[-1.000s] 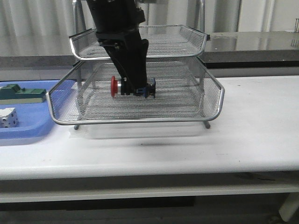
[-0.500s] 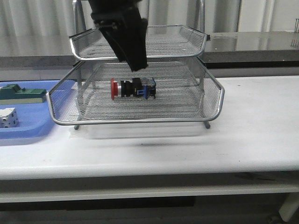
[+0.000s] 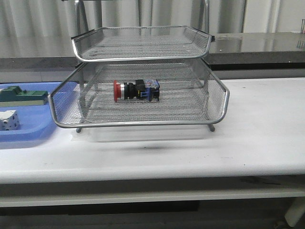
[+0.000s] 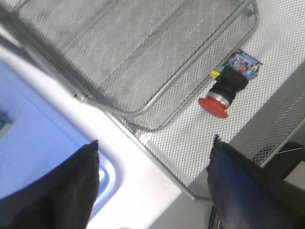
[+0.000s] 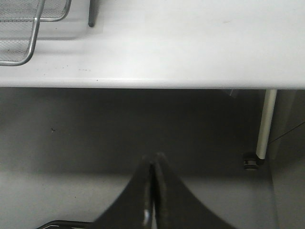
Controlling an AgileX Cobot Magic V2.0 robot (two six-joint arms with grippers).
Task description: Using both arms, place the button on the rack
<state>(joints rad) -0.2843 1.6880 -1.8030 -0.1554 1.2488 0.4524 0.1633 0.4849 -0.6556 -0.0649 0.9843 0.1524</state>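
The button [image 3: 136, 90], red cap to the left and blue end to the right, lies on its side in the bottom tray of the wire-mesh rack [image 3: 143, 123]. No arm shows in the front view. In the left wrist view the button [image 4: 225, 89] rests on the mesh of the rack [image 4: 190, 138], well clear of my left gripper [image 4: 155, 140], which is open and empty, high above the tray's corner. My right gripper [image 5: 153, 156] is shut on nothing, above and in front of the table edge, with a corner of the rack [image 5: 31, 42] in its view.
A flat blue bin [image 3: 28, 131] stands left of the rack, holding a green block [image 3: 21, 95] and a white dotted cube [image 3: 8, 120]. The blue bin [image 4: 28, 138] also shows under my left gripper. A table leg [image 5: 264, 124] stands near my right gripper.
My left gripper let go of the button in the bottom tray, then rose up and out of the front view. The button stayed where it lay.
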